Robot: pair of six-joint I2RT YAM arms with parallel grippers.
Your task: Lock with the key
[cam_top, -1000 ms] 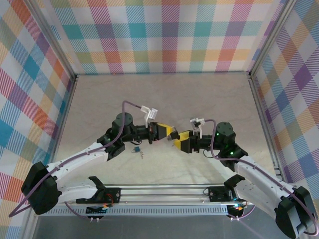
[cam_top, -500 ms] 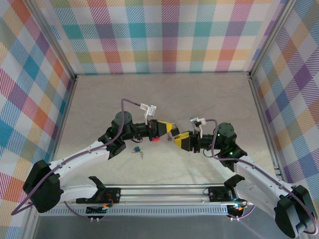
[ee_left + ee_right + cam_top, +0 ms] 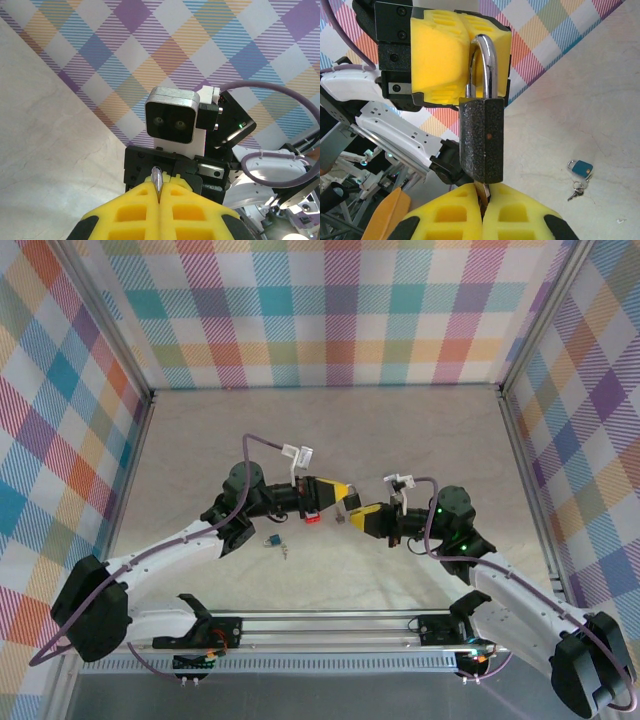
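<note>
Right wrist view: a dark padlock (image 3: 481, 140) hangs upright in the middle of the frame. Its silver shackle (image 3: 489, 60) is clamped between the yellow pads of the left hand (image 3: 466, 60) at the top. At the bottom edge, the right hand (image 3: 482, 196) is closed directly under the lock body on a thin brass sliver, which looks like the key (image 3: 481, 191) seated in the keyway. Both shackle legs seem to meet the top of the body, though whether it is latched cannot be told. Far to the right, a small blue padlock (image 3: 581, 168) lies on the pale surface (image 3: 600, 100) with a bunch of keys (image 3: 576, 190) just beside it. Left wrist view: the left hand's yellow fingers are pressed together on a narrow strip of metal, the top of the shackle, and the other arm's grey camera (image 3: 170, 117) faces them against a checked wall (image 3: 125, 55). Top view: the two hands meet fingertip to fingertip over the middle of the surface, with the lock between them and the blue padlock on the surface to their near left. The step in hand appears to be turning the key. To do it well, the left hand should stay firm on the shackle while the right wrist rolls about the key's own axis, without pulling down or bending sideways, so the lock body does not swing.
</note>
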